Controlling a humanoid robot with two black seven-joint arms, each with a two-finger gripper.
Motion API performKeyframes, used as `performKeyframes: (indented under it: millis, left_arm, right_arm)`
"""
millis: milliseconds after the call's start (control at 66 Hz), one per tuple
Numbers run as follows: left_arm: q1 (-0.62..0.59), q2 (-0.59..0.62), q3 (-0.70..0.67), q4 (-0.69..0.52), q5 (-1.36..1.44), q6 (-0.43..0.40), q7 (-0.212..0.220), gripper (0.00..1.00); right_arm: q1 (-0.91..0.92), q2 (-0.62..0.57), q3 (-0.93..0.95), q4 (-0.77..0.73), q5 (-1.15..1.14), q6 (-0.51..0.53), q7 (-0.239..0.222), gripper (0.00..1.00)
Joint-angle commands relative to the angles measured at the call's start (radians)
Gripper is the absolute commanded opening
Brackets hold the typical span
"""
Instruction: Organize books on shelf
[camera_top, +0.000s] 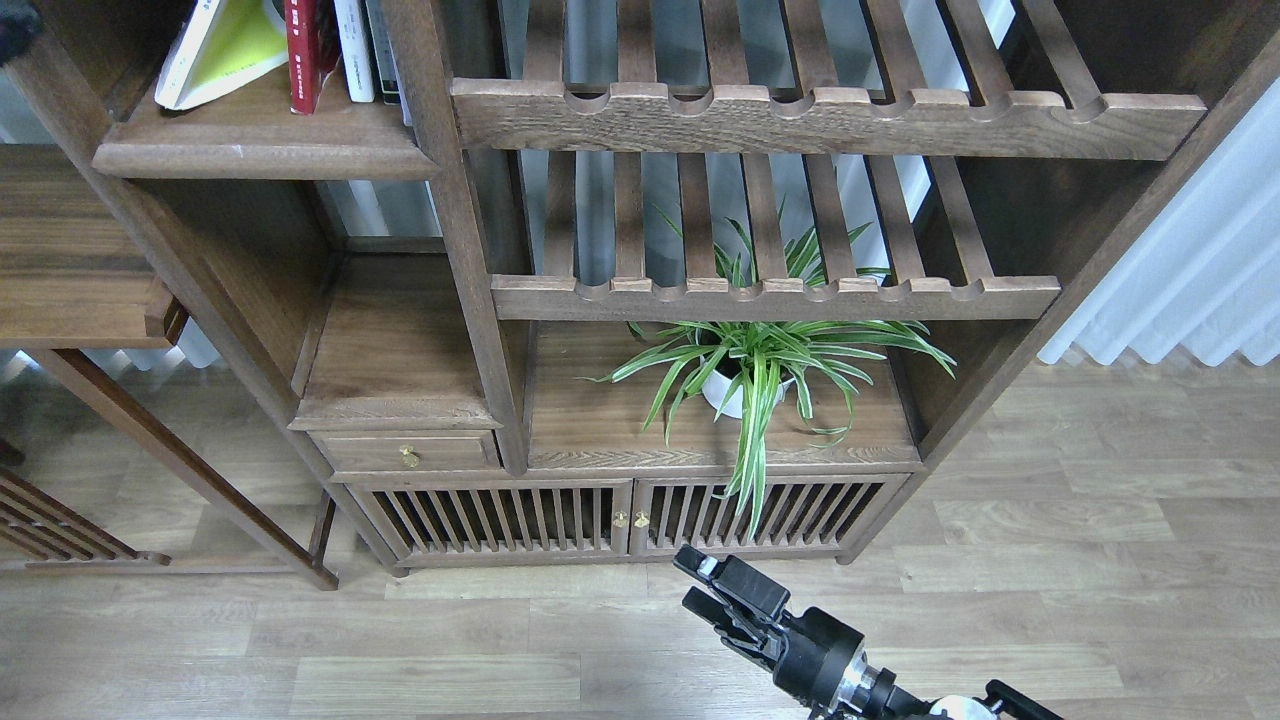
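Note:
The shelf (265, 150) is the solid dark-brown board at the top left of the bookcase. On it a yellow-and-white book (215, 50) leans to the right against an upright red book (305, 50). My right gripper (695, 585) hangs low at the bottom centre, over the floor in front of the cabinet doors, far from the books. It is open with nothing between its fingers. A small dark shape (15, 25) shows at the top left corner, likely the end of my left arm, too little of it to read.
Thin white-spined (352, 45) and dark-spined (380, 45) books stand right of the red one. Slatted shelves (800, 115) fill the right bays, and a potted spider plant (745, 375) sits on the lower board. A small drawer (405, 452) and slatted cabinet doors (620, 520) lie below.

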Motion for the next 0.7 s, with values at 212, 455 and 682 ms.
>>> performKeyframes:
  millis: [212,455,682]
  left_arm:
    - [0.023,-0.035,-0.015,0.025,0.000,0.000,-0.038,0.13]
    - [0.023,-0.047,-0.017,0.025,0.000,0.000,-0.061,0.13]
    - [0.023,-0.041,-0.017,0.027,0.005,0.000,-0.062,0.13]
  right_arm:
    - [-0.001,0.003,-0.001,0.000,0.011,0.000,0.025,0.99]
    - [-0.002,0.003,0.000,0.003,0.018,0.000,0.038,0.99]
    - [-0.002,0.003,-0.001,0.009,0.030,0.000,0.038,0.99]
